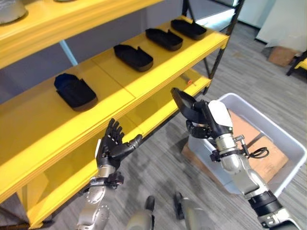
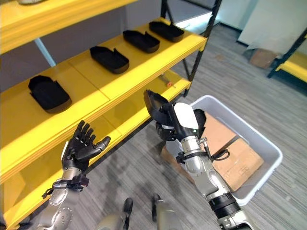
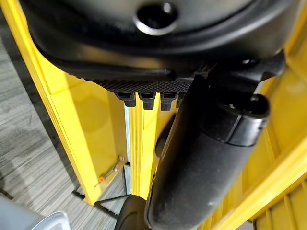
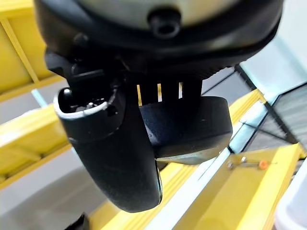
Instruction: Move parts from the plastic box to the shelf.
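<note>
My right hand is shut on a black plastic part, held in the air between the grey plastic box and the yellow shelf. In the right wrist view the black part sits pinched between thumb and fingers. Several matching black parts lie in a row on the middle shelf board, among them one at the left, one in the middle and one farther right. My left hand is open, fingers spread upward, in front of the shelf's edge and holding nothing.
The grey box holds brown cardboard and stands on a cardboard box right of the shelf. A lower yellow shelf board carries a small orange-tipped pin. Black shelf posts stand at the right end. Another cardboard box sits far right.
</note>
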